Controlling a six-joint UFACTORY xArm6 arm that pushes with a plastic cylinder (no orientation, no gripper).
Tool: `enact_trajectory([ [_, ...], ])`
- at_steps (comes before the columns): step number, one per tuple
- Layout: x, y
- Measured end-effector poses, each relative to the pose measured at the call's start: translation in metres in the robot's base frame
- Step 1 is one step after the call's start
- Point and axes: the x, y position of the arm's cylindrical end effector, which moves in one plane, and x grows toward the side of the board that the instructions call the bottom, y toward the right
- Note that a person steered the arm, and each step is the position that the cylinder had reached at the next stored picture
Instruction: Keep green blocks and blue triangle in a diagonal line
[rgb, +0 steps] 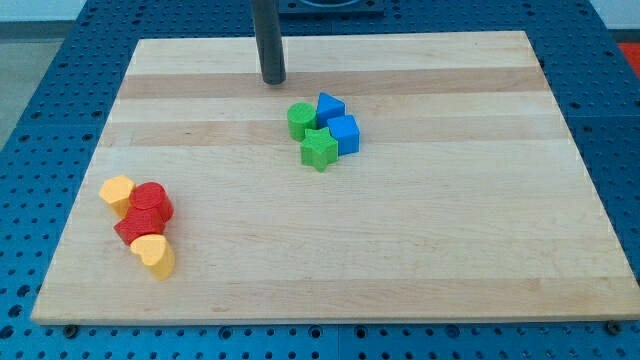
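A green round block (300, 120) and a green star block (319, 149) sit near the board's middle top, touching. A blue triangle block (329, 106) lies just right of the green round block. A blue cube (344, 133) sits below the triangle, right of the star. These blocks form one tight cluster. My tip (273, 80) is above and left of the cluster, a short gap from the green round block.
At the view's lower left lies a second cluster: a yellow block (117, 192), a red round block (151, 203), another red block (133, 229) and a yellow heart block (154, 254). The wooden board (450, 240) lies on a blue pegboard.
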Motion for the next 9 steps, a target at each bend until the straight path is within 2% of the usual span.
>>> enact_trajectory([
  [2,0.011,-0.025],
  [3,0.069,-0.033],
  [4,0.085,-0.033],
  [8,0.092,-0.011],
  [9,0.098,0.009],
])
